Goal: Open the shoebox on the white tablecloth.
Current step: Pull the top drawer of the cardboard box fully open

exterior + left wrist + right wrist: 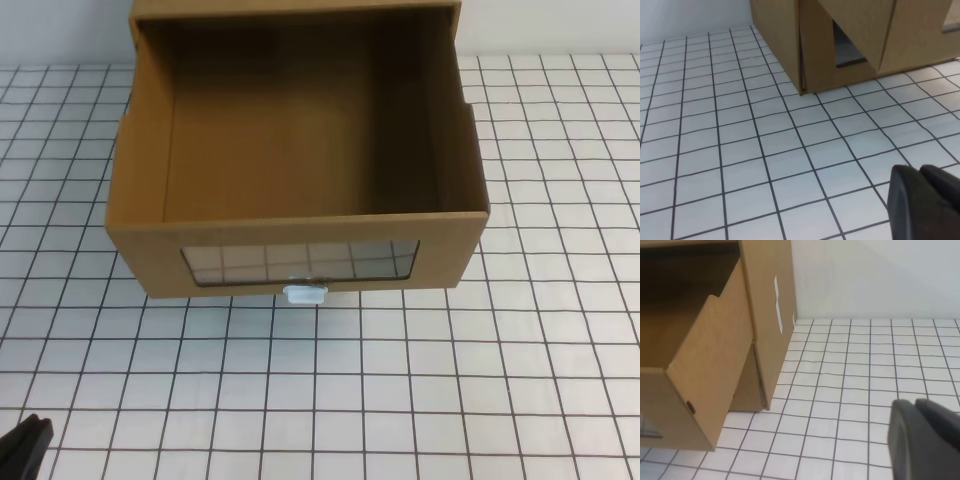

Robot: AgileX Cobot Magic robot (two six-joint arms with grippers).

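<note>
The brown cardboard shoebox [300,130] stands at the back middle of the white gridded tablecloth [320,390]. Its drawer is pulled out toward me and its inside is empty. The drawer front has a clear window [300,262] and a small white pull tab [305,294] below it. The box also shows in the left wrist view [850,40] and the right wrist view [715,330]. My left gripper [920,172] is shut and empty, well clear of the box; its dark tip shows at the bottom left of the high view [25,445]. My right gripper [915,407] is shut and empty, right of the box.
A plain white wall [875,275] rises behind the table. The outer sleeve of the box [770,300] stands against it. Bare cloth lies in front of and on both sides of the box.
</note>
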